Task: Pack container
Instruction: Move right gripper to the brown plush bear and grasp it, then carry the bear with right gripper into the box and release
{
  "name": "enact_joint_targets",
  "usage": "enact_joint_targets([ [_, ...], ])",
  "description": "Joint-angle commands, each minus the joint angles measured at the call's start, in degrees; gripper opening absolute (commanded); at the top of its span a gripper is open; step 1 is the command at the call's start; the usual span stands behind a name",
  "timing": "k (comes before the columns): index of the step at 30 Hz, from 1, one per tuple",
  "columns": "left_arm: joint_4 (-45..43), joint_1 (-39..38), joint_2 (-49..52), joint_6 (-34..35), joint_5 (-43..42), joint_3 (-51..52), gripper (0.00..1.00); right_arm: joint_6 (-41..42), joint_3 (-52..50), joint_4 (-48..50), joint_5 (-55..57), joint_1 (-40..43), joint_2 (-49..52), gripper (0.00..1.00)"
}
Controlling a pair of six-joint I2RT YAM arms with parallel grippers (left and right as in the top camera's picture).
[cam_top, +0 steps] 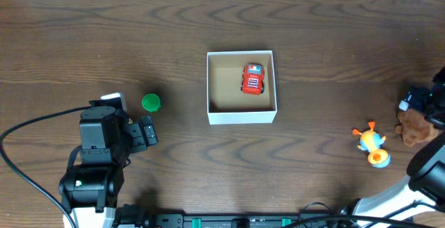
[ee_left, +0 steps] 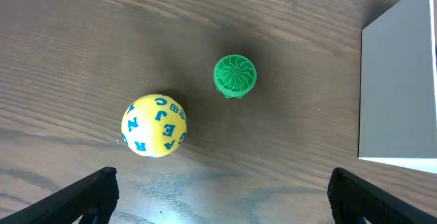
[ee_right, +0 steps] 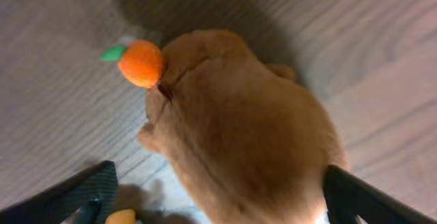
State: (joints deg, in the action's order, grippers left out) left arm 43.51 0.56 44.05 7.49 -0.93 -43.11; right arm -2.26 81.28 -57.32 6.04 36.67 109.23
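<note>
The container [cam_top: 215, 89], a square white-walled box with a tan inside, stands mid-table and holds a red toy car [cam_top: 253, 79]. Its white wall shows at the right of the left wrist view [ee_left: 399, 87]. My left gripper [cam_top: 144, 132] [ee_left: 222, 200] is open and empty, left of the container. A green ribbed ball [cam_top: 151, 102] [ee_left: 235, 75] and a yellow letter ball [ee_left: 154, 125] lie just ahead of it. My right gripper [cam_top: 416, 107] [ee_right: 218, 207] is open at the far right, with its fingers on either side of a brown plush toy [cam_top: 416, 131] [ee_right: 239, 128] that has a round orange fruit [ee_right: 141, 63].
An orange and yellow duck toy [cam_top: 373, 146] lies left of the brown plush. A black cable [cam_top: 28, 127] loops at the left by the left arm's base. The table is dark wood.
</note>
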Motion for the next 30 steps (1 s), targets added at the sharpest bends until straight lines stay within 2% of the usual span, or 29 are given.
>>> enact_joint_targets([
  [1,0.15,0.17,0.07,0.31,0.07,-1.27,0.98,0.00,-0.20,0.11,-0.46,0.07,1.68,0.67],
  [2,0.15,0.17,0.07,0.31,0.07,-1.27,0.98,0.13,-0.20,0.13,-0.50,0.07,1.73,0.57],
  [6,0.15,0.17,0.07,0.31,0.09,-1.27,0.98,1.51,0.24,0.04,-0.55,0.00,1.44,0.29],
  [7,0.15,0.17,0.07,0.31,0.07,-1.27,0.98,1.60,0.37,-0.20,-0.81,-0.07,1.25,0.13],
  [8,0.15,0.17,0.07,0.31,0.09,-1.27,0.98,1.68,0.46,-0.33,-1.31,-0.26,0.83,0.01],
  [13,0.15,0.17,0.07,0.31,0.07,-1.27,0.98,2.73,1.31,-0.37,-5.46,-2.38,-3.78,0.01],
  [20,0.15,0.17,0.07,0.31,0.07,-1.27,0.98,5.64,2.95,0.02,-14.19,-11.43,-17.99,0.01],
  [25,0.15,0.17,0.07,0.31,0.07,-1.27,0.98,8.00,2.93,1.31,-20.46,-24.81,-27.15,0.01],
  [30,0.15,0.17,0.07,0.31,0.07,-1.27,0.98,7.32,2.93,5.60,-20.35,-42.53,-29.16,0.01],
])
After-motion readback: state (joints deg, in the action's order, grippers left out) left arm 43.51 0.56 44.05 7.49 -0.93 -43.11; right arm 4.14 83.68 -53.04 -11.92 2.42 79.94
